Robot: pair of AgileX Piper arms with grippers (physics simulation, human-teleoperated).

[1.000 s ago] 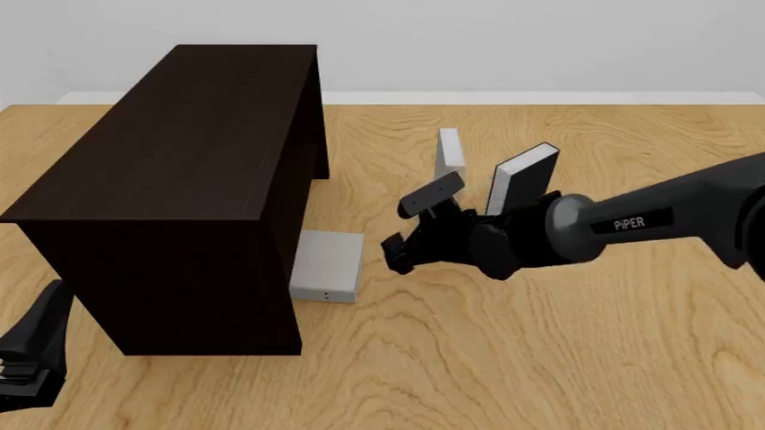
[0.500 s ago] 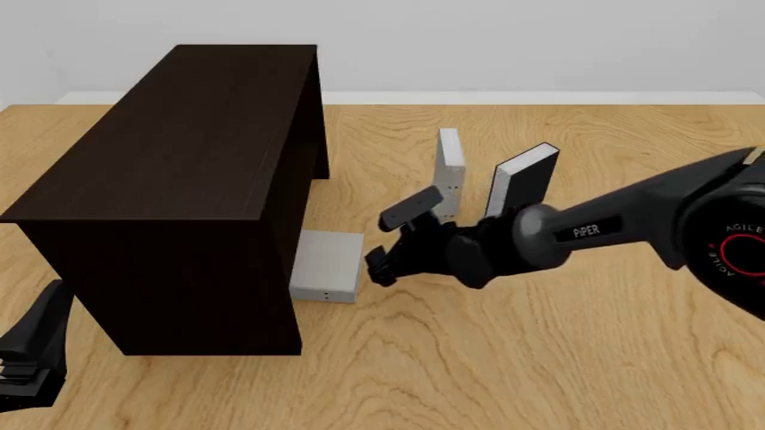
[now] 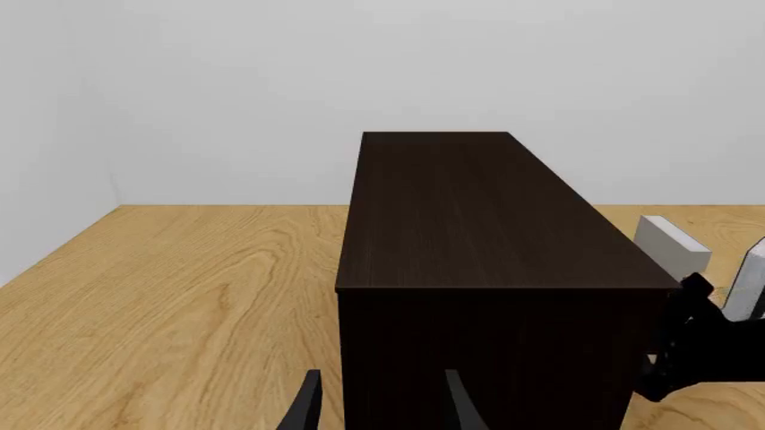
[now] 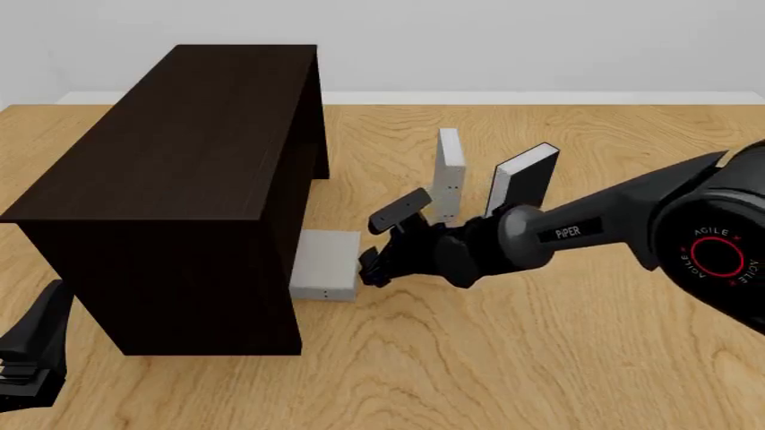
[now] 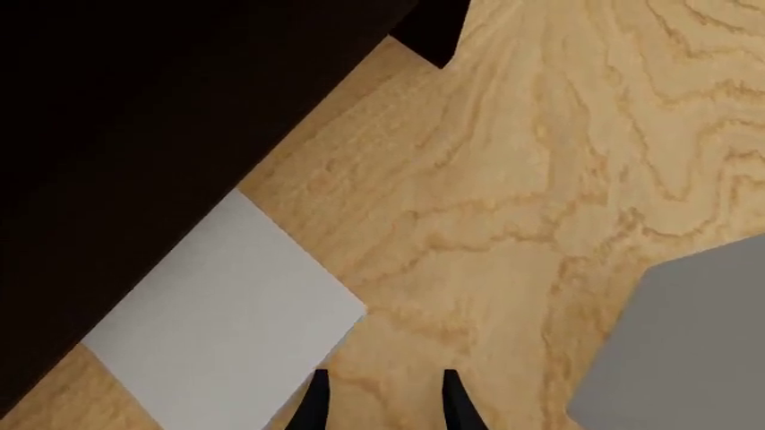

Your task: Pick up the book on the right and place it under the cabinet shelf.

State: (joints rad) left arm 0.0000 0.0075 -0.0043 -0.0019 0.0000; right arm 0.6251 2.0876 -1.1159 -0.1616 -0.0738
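Front view: the cabinet (image 4: 179, 179) stands on the left half of the surface (image 4: 538, 358), long top running from the near-left toward the far edge. The book (image 4: 326, 266) lies flat at the cabinet's right side panel, its left part hidden behind the panel, spine with tiny dots facing the near edge. Right claw (image 4: 382, 240) hovers just beside the book's right edge, jaws apart, nothing between them; whether it touches the book cannot be told. Behind the claw, toward the far edge, a second grey book (image 4: 450, 173) stands upright, and a black book (image 4: 524, 179) leans just right of it. Left claw (image 4: 30, 358) sits low at the near-left corner, by the cabinet's near end; the front view does not settle its state. Left wrist view: two fingertips (image 3: 304, 408) apart with a clear gap, empty, facing the cabinet's (image 3: 478, 251) end panel. Right wrist view: fingertips (image 5: 315, 403) spread, pointing down at bare wood next to the book's (image 5: 227, 313) corner; the cabinet's (image 5: 143, 116) dark mass covers the book's other side.
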